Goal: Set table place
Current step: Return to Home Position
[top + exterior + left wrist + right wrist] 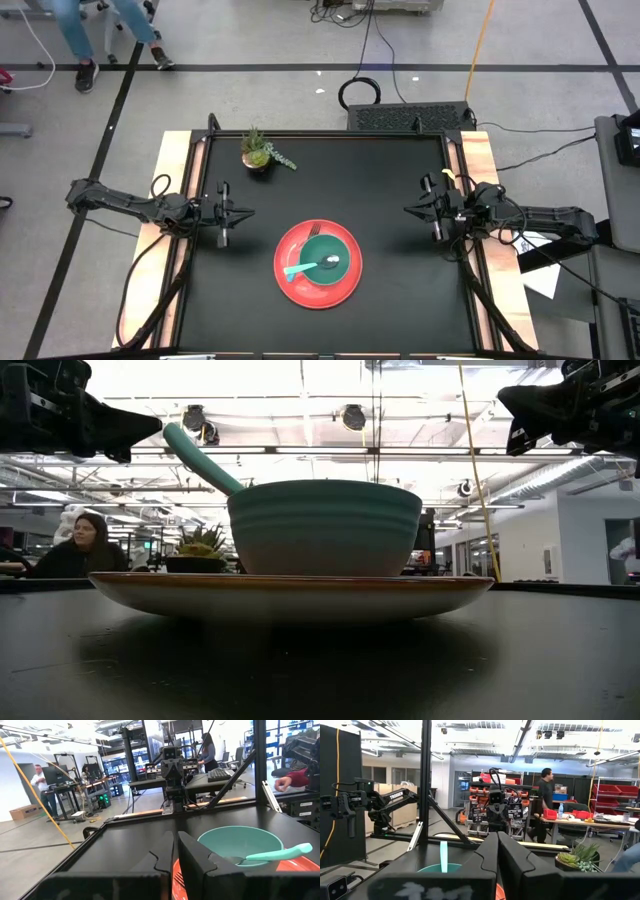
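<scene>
Spoon (pixel 312 267) rests in teal bowl (pixel 323 250) on red plate (pixel 298 290).

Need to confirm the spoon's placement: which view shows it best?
Left wrist view: the spoon lies close, head inside the bowl, handle over the rim. The high view shows it whole but small; the low view and right wrist view show only its handle.
</scene>
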